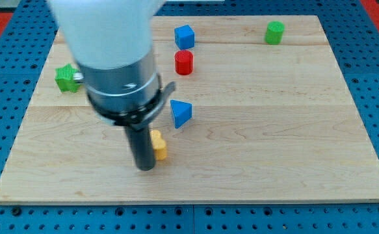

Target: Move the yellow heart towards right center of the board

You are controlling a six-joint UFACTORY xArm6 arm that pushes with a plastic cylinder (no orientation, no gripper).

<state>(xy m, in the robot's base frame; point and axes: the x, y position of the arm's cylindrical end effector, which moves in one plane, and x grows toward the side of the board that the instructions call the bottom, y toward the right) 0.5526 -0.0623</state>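
The yellow heart [158, 145], small, mostly hidden and orange-shaded on its lower side, sits left of the table's [293, 149] centre, touching the right side of the jawless tool's tip [146, 168].

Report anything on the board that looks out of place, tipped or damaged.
Nothing stands out. The blocks sit flat on the board, none damaged. My tip touches the yellow block from the view's left, partly hiding it; the green block is also partly hidden behind the arm.

Yellow heart [158, 145]: partly hidden, flat on board, lower centre-left, below blue triangle.
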